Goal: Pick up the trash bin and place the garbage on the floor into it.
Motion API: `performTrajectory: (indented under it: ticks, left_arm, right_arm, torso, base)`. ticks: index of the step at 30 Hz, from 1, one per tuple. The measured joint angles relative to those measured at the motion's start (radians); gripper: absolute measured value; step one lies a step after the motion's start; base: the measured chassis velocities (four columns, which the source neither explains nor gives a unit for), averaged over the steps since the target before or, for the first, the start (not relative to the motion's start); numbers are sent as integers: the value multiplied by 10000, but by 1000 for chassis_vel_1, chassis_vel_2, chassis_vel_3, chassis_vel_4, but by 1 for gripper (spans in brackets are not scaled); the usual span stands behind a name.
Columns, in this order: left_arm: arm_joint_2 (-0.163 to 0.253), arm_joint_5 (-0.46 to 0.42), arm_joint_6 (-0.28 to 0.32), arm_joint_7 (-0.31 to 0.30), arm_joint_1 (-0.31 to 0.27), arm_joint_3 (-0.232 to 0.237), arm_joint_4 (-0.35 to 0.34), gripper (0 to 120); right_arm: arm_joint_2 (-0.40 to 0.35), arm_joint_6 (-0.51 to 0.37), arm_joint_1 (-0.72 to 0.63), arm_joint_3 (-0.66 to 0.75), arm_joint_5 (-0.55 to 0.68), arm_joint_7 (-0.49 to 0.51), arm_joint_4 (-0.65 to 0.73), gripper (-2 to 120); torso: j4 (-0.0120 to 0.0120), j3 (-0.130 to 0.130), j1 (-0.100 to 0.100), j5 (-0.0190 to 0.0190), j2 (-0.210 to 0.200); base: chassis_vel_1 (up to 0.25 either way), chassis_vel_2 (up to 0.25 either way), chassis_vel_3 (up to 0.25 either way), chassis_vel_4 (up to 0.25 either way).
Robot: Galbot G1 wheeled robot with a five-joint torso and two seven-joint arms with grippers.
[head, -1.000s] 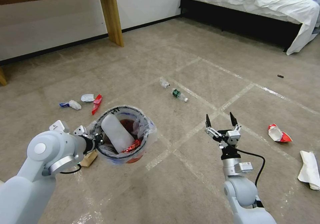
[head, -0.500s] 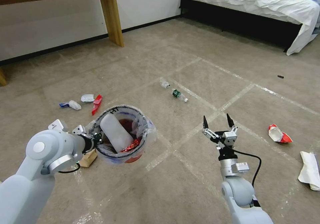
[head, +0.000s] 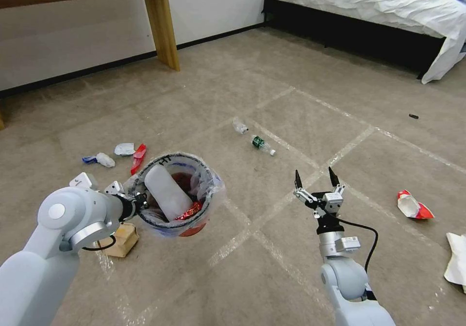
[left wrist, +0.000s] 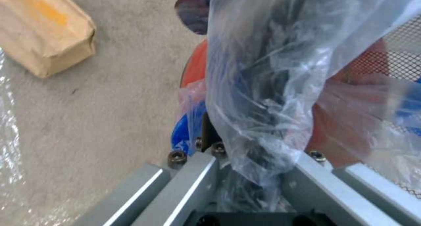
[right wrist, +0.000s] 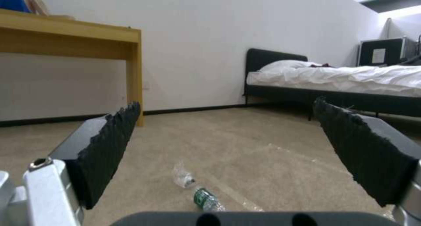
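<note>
Holding the trash bin (head: 177, 197) above the floor (head: 272, 97), left gripper (head: 138, 203) with jaws clamped on the rim and its clear bag (left wrist: 263, 87). Carrying a white slipper (head: 167, 192) and red wrapper (head: 188, 211) inside the bin. Hovering to the right of the bin, right gripper (head: 313, 175) with jaws spread wide and gripping nothing. Lying beyond the bin: 2 clear bottles (head: 262, 145), one green-labelled. Lying to the bin's left: small wrappers (head: 138, 158) and a brown box (head: 120, 238).
</note>
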Motion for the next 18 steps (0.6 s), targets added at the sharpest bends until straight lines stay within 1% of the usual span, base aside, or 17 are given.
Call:
performTrajectory:
  ticks: [4,9,18]
  left_arm:
    - [0,0,3,2,-11,4,13,0]
    - [0,0,6,5,-33,6,42,0]
    - [-37,31,7,19,-35,5,114,0]
  right_arm:
    - [20,9,9,-19,-16,-12,-31,100]
    - [21,43,33,-30,-18,-23,-83,100]
    - [29,88,128,-65,-57,-27,-243,100]
  torso:
    - [1,0,0,2,0]
    - [-2,0,0,2,0]
    - [2,-1,0,2,0]
  base:
    - [-84,100,87,-97]
    - [-133,106,114,-109]
    - [-122,132,125,-119]
